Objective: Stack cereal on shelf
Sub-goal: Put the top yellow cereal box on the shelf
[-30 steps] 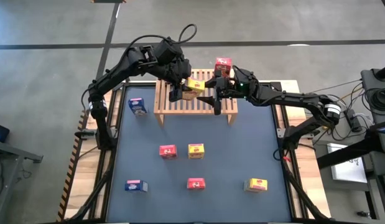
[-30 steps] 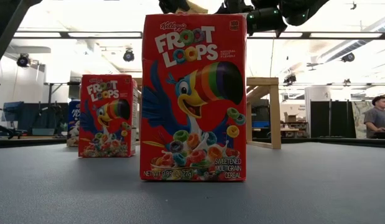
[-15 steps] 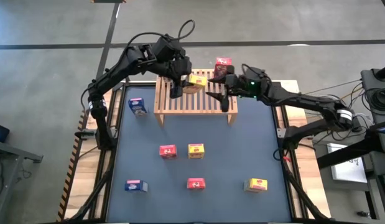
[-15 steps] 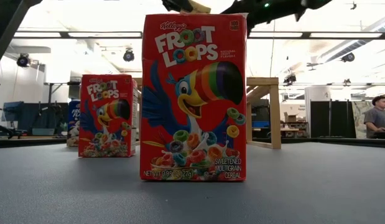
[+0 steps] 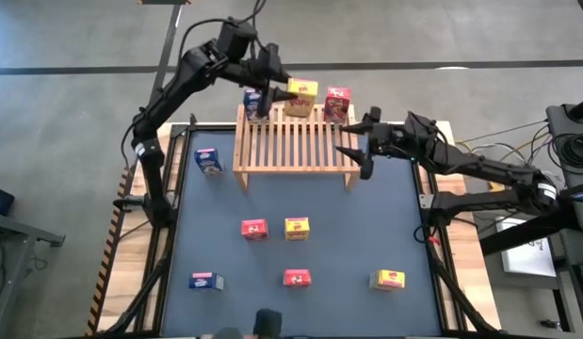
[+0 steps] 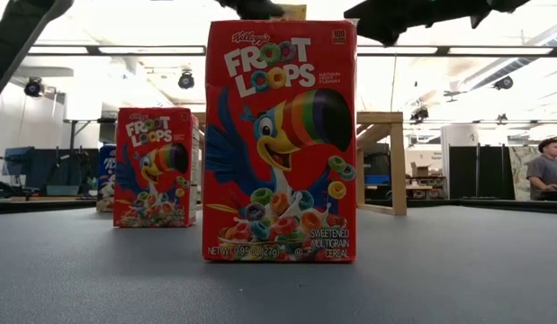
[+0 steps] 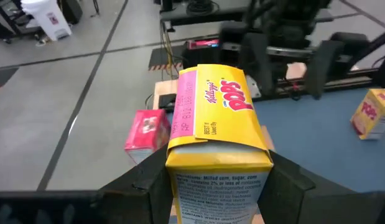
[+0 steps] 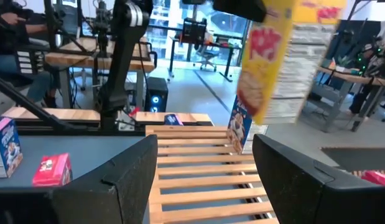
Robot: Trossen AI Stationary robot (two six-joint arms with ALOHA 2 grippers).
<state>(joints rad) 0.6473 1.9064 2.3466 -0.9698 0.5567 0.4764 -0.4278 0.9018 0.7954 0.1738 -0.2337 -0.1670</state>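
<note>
Left gripper (image 5: 289, 92): raised over the far edge of the shelf (image 5: 296, 146), fingers clamped on a yellow cereal box (image 5: 301, 91) — held up, it seems, so it can be set among the boxes at the back.
Yellow box label: "Kellogg's POPS" (image 7: 218, 118) reads clearly in the left wrist view.
Shelf: slatted wooden rack at the table's (image 5: 366, 235) far edge; a blue box (image 5: 252, 98) stands at its far left corner, a red box (image 5: 338, 103) at its far right, leaving a gap between them.
Right gripper (image 5: 359, 151): hangs by the shelf's right end, fingers spread wide and empty — likely clear of the placing.
Loose boxes: a blue one (image 5: 208, 161) left of the shelf; red (image 5: 254, 228) and yellow (image 5: 297, 227) mid-table; blue (image 5: 205, 281), red (image 5: 297, 278) and yellow (image 5: 389, 279) along the near edge.
Red box label: "Kellogg's FROOT LOOPS, sweetened multigrain cereal" (image 6: 280, 139).
</note>
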